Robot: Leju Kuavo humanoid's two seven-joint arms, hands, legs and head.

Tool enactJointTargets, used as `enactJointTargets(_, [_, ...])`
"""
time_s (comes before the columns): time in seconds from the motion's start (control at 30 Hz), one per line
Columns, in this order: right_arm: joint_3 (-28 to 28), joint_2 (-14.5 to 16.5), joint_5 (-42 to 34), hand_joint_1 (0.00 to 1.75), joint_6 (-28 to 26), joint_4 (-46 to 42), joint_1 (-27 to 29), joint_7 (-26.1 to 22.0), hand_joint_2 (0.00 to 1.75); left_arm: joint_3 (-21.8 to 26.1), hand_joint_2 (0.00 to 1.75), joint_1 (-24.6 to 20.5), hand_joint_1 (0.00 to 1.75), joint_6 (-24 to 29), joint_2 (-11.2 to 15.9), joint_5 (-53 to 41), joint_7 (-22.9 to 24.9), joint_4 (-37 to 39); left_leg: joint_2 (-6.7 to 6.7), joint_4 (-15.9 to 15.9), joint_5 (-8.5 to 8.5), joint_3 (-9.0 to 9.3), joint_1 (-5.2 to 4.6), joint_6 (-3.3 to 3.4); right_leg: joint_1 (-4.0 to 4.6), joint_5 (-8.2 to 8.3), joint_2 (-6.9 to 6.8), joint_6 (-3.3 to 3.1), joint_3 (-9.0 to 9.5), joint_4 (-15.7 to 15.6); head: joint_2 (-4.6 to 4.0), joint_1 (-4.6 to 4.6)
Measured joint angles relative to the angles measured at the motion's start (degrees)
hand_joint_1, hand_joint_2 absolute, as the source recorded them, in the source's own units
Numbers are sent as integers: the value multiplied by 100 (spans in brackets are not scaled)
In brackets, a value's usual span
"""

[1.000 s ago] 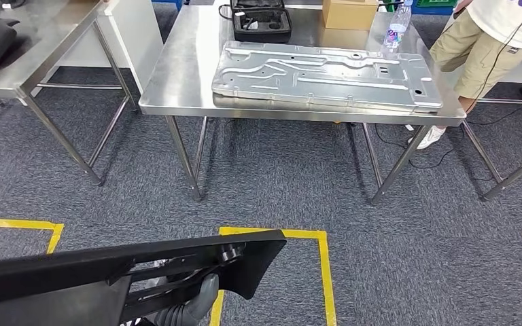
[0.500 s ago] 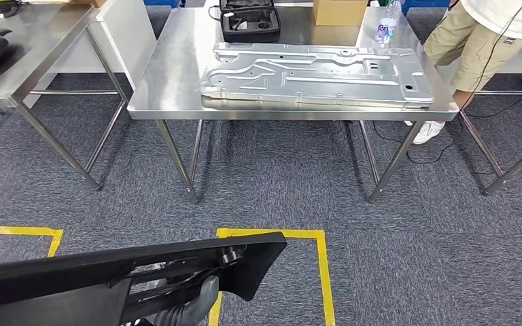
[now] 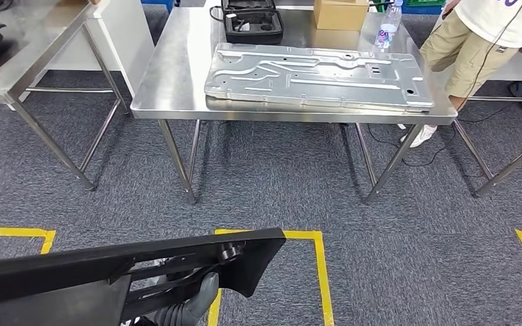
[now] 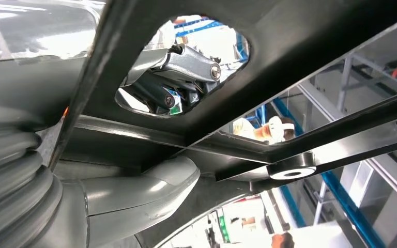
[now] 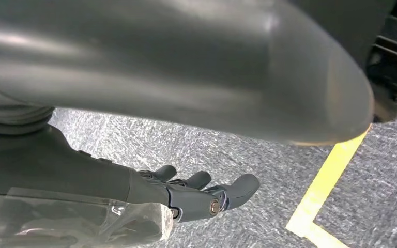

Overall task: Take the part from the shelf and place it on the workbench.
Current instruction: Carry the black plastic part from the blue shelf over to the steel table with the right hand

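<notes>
A long black plastic part (image 3: 95, 272) with ribs and cut-outs lies across the bottom left of the head view. My left hand (image 3: 194, 302) grips it from below. In the left wrist view the grey thumb (image 4: 134, 191) presses under the black part (image 4: 310, 57), and the dark fingers (image 4: 178, 77) show through a cut-out. My right hand (image 5: 196, 194) hangs over the carpet, fingers loosely apart and holding nothing. The steel workbench (image 3: 170, 88) stands ahead across the carpet.
A large pressed metal panel (image 3: 312, 75) covers much of the workbench, with a black case (image 3: 251, 20), a cardboard box (image 3: 340, 12) and a water bottle (image 3: 389, 27) behind it. A person (image 3: 479, 41) stands at its right end. Another steel table (image 3: 41, 41) stands at left. Yellow floor tape (image 3: 319, 272) lies before me.
The whole view has shifted slightly as the camera moved, and the workbench sits a little differently in the picture. The black part stays held in my left hand.
</notes>
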Motion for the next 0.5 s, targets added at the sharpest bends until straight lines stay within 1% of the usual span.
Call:
enactJointTargets(0.03, [0,0,1,0,1,0,-2,-2,0,0,175,0,175,-3,0,-2,0,0,31,0,-15,20,-1,-11,2,225,-69,-13,206,-433,0,1])
enactJointTargets(0.07, [0,1,4,0,0,0,-12,-6,0,0,175,-1,175,-5,0,-5,0,0,60,1,-34,39,-14,-32,19,399,-182,-31,426,-880,0,1])
enactJointTargets(0.1, [0,3,9,0,-1,0,-25,-12,0,0,175,-3,175,-7,0,-9,1,0,85,4,-55,53,-30,-58,33,516,-261,-59,590,-1218,0,-2])
enactJointTargets(0.13, [0,5,20,0,0,0,-36,-19,0,1,175,-5,175,-8,0,-12,2,0,111,6,-74,63,-45,-86,48,568,-320,-87,686,-1422,0,-6])
enactJointTargets(0.17, [0,8,30,0,0,0,-42,-25,0,0,175,-7,175,-9,0,-14,3,0,135,4,-88,68,-54,-116,67,558,-322,-117,702,-1475,0,-10])
enactJointTargets(0.23, [1,13,46,0,1,0,-33,-31,0,0,175,-11,175,-11,0,-14,4,-1,164,15,-121,75,-40,-183,66,571,-248,-183,697,-1494,0,-15])
enactJointTargets(0.27, [1,15,49,0,1,0,-29,-31,0,1,175,-12,175,-12,0,-14,4,-3,132,75,-171,57,-28,-218,60,580,-221,-212,703,-1507,-1,-16])
enactJointTargets(0.3, [1,15,51,0,0,0,-30,-31,0,2,175,-12,175,-12,1,-14,3,-5,70,269,-289,-27,-18,-252,48,590,-199,-243,710,-1520,-1,-22])
enactJointTargets(0.33, [1,16,54,0,-2,0,-35,-31,0,4,175,-8,175,-12,1,-14,3,-7,-8,601,-462,-182,-2,-282,38,594,-175,-265,713,-1524,-1,-30])
enactJointTargets(0.4, [-1,14,61,0,-6,0,-45,-32,0,4,175,6,175,-12,2,-13,4,-9,-94,1457,-825,-605,8,-324,43,589,-122,-293,711,-1522,0,-42])
enactJointTargets(0.43, [-1,14,66,0,-8,0,-47,-32,0,4,175,12,175,-12,3,-13,4,-9,-102,1751,-901,-767,10,-335,46,587,-93,-295,713,-1521,0,-43])
enactJointTargets(0.47, [0,15,75,0,-5,0,-45,-31,0,4,175,16,175,-12,3,-12,4,-9,-103,1829,-872,-831,10,-338,48,584,-67,-296,718,-1520,0,-44])
enactJointTargets(0.5, [0,17,84,0,-3,0,-44,-31,0,4,175,16,175,-12,4,-12,4,-9,-103,1665,-737,-783,11,-332,49,580,-41,-293,727,-1519,0,-44])
